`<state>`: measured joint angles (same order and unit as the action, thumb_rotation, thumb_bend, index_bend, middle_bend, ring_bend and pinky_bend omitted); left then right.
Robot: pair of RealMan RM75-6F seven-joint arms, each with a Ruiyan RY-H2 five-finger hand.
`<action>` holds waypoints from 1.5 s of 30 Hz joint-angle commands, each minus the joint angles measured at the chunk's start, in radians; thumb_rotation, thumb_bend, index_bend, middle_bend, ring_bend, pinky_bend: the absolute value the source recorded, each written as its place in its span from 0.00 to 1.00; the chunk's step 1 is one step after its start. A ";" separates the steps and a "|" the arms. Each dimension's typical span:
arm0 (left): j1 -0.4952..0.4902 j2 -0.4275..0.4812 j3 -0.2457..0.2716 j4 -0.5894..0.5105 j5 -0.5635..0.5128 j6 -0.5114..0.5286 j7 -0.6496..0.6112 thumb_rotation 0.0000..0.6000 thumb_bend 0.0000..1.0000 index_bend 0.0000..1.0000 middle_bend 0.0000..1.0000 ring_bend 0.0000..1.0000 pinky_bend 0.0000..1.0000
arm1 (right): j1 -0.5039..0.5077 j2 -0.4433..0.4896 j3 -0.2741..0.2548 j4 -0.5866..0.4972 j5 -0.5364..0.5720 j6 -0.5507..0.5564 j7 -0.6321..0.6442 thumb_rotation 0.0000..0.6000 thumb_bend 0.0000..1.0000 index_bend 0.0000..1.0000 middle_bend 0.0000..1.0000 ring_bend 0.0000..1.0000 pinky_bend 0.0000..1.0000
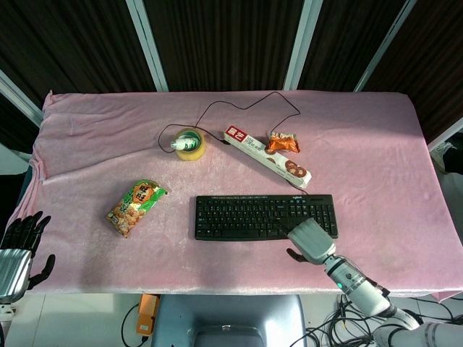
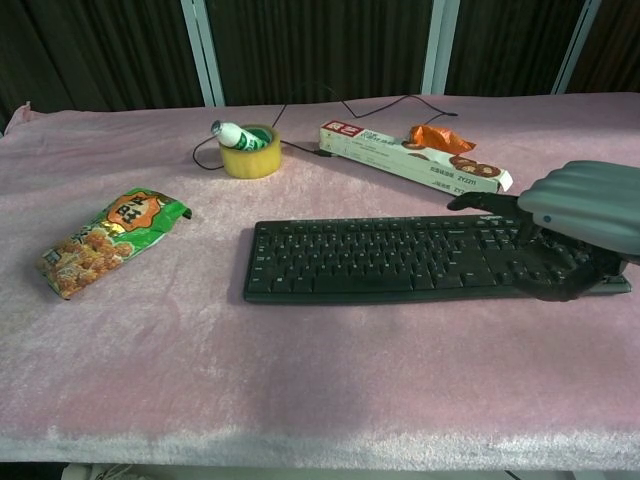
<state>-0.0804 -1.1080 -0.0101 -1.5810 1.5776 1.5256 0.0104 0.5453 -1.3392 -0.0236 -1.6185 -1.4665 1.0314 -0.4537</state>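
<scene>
A black keyboard point(image 1: 253, 215) point(image 2: 380, 258) lies on the pink cloth near the front edge. My right hand point(image 1: 309, 241) point(image 2: 585, 222) hangs over its right end. The silver back faces up, the dark fingers point(image 2: 550, 272) bend down onto the keys, and the thumb sticks out to the left. It holds nothing. My left hand point(image 1: 16, 246) is raised at the front left, off the table's corner, with fingers apart and empty. It shows only in the head view. A green and orange snack bag point(image 1: 136, 208) point(image 2: 108, 240) is the thing nearest to it.
A yellow tape roll point(image 1: 189, 144) point(image 2: 250, 158) with a small bottle lying in it sits at the back. A long snack box point(image 1: 268, 165) point(image 2: 415, 165) and an orange packet point(image 1: 283, 143) point(image 2: 432, 135) lie behind the keyboard. The keyboard's black cable point(image 1: 246, 105) loops toward the rear.
</scene>
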 commanded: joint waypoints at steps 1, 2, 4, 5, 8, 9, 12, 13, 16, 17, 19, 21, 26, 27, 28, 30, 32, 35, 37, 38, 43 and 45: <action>-0.001 0.000 0.000 0.001 0.000 -0.002 0.000 1.00 0.44 0.00 0.00 0.00 0.00 | -0.012 0.021 0.008 0.007 0.047 -0.015 -0.015 1.00 0.57 0.07 1.00 1.00 1.00; -0.001 -0.001 0.000 0.000 -0.001 -0.003 0.001 1.00 0.44 0.00 0.00 0.00 0.00 | -0.011 0.023 0.009 0.010 0.061 -0.025 -0.023 1.00 0.58 0.08 1.00 1.00 1.00; -0.002 -0.002 0.000 0.000 -0.001 -0.004 0.002 1.00 0.44 0.00 0.00 0.00 0.00 | -0.010 0.024 0.008 0.015 0.081 -0.040 -0.037 1.00 0.65 0.11 1.00 1.00 1.00; -0.002 -0.001 -0.001 0.000 -0.001 -0.004 0.002 1.00 0.44 0.00 0.00 0.00 0.00 | -0.008 0.024 0.008 0.017 0.099 -0.051 -0.051 1.00 0.65 0.11 1.00 1.00 1.00; -0.002 -0.001 -0.001 0.000 -0.001 -0.003 0.001 1.00 0.45 0.00 0.00 0.00 0.00 | -0.004 0.019 0.010 0.021 0.138 -0.075 -0.079 1.00 0.72 0.17 1.00 1.00 1.00; -0.002 -0.001 -0.001 0.000 -0.002 -0.003 0.000 1.00 0.44 0.00 0.00 0.00 0.00 | -0.002 0.017 0.010 0.022 0.147 -0.081 -0.085 1.00 0.73 0.19 1.00 1.00 1.00; -0.002 0.001 -0.001 0.000 -0.002 -0.003 -0.002 1.00 0.44 0.00 0.00 0.00 0.00 | 0.004 0.009 0.010 0.025 0.162 -0.094 -0.096 1.00 0.74 0.23 1.00 1.00 1.00; -0.001 0.001 -0.001 0.000 -0.002 -0.002 -0.003 1.00 0.44 0.00 0.00 0.00 0.00 | 0.005 0.008 0.010 0.024 0.164 -0.095 -0.098 1.00 0.74 0.24 1.00 1.00 1.00; 0.000 0.001 0.000 0.001 -0.002 -0.002 -0.004 1.00 0.44 0.00 0.00 0.00 0.00 | 0.010 0.004 0.009 0.022 0.175 -0.102 -0.108 1.00 0.74 0.25 1.00 1.00 1.00; -0.001 0.001 -0.001 0.001 -0.002 -0.001 -0.004 1.00 0.44 0.00 0.00 0.00 0.00 | 0.013 0.001 0.009 0.021 0.180 -0.108 -0.114 1.00 0.75 0.25 1.00 1.00 1.00; -0.001 0.001 -0.001 0.001 -0.003 -0.002 -0.004 1.00 0.44 0.00 0.00 0.00 0.00 | 0.019 -0.003 0.009 0.019 0.190 -0.116 -0.124 1.00 0.77 0.26 1.00 1.00 1.00; 0.000 0.001 0.000 0.000 -0.002 -0.001 -0.004 1.00 0.44 0.00 0.00 0.00 0.00 | 0.025 -0.008 0.011 0.016 0.198 -0.120 -0.138 1.00 0.78 0.28 1.00 1.00 1.00; 0.000 0.002 -0.002 0.001 -0.005 -0.002 -0.007 1.00 0.44 0.00 0.00 0.00 0.00 | 0.035 -0.014 0.017 0.007 0.223 -0.126 -0.152 1.00 0.79 0.30 1.00 1.00 1.00; 0.000 0.002 -0.001 0.001 -0.005 -0.003 -0.006 1.00 0.44 0.00 0.00 0.00 0.00 | 0.037 -0.015 0.018 0.007 0.227 -0.128 -0.154 1.00 0.79 0.30 1.00 1.00 1.00; 0.000 0.001 -0.001 0.001 -0.005 -0.003 -0.005 1.00 0.44 0.00 0.00 0.00 0.00 | 0.040 -0.016 0.020 0.006 0.232 -0.130 -0.156 1.00 0.79 0.29 1.00 1.00 1.00; -0.001 0.001 -0.001 0.001 -0.004 -0.004 -0.004 1.00 0.44 0.00 0.00 0.00 0.00 | 0.046 -0.018 0.022 0.005 0.245 -0.135 -0.163 1.00 0.80 0.29 1.00 1.00 1.00; -0.001 0.001 -0.002 0.001 -0.006 -0.004 -0.003 1.00 0.44 0.00 0.00 0.00 0.00 | 0.053 -0.021 0.025 0.004 0.260 -0.140 -0.173 1.00 0.80 0.29 1.00 1.00 1.00; -0.001 0.000 -0.003 0.002 -0.008 -0.004 -0.003 1.00 0.45 0.00 0.00 0.00 0.00 | 0.062 -0.024 0.026 0.002 0.278 -0.147 -0.181 1.00 0.80 0.30 1.00 1.00 1.00; -0.001 0.000 -0.003 0.002 -0.007 -0.004 -0.004 1.00 0.45 0.00 0.00 0.00 0.00 | 0.066 -0.025 0.027 0.001 0.290 -0.149 -0.187 1.00 0.80 0.30 1.00 1.00 1.00; -0.001 0.000 -0.002 0.002 -0.007 -0.004 -0.004 1.00 0.44 0.00 0.00 0.00 0.00 | 0.070 -0.026 0.028 0.001 0.298 -0.151 -0.191 1.00 0.80 0.30 1.00 1.00 1.00; -0.001 0.001 -0.001 0.002 -0.006 -0.004 -0.005 1.00 0.44 0.00 0.00 0.00 0.00 | 0.075 -0.028 0.027 0.001 0.316 -0.156 -0.198 1.00 0.80 0.30 1.00 1.00 1.00; 0.000 0.002 -0.001 0.002 -0.004 -0.003 -0.008 1.00 0.44 0.00 0.00 0.00 0.00 | 0.081 -0.030 0.028 0.004 0.333 -0.161 -0.208 1.00 0.80 0.31 1.00 1.00 1.00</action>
<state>-0.0808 -1.1059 -0.0110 -1.5793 1.5730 1.5222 0.0032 0.6230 -1.3678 0.0039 -1.6162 -1.1418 0.8732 -0.6562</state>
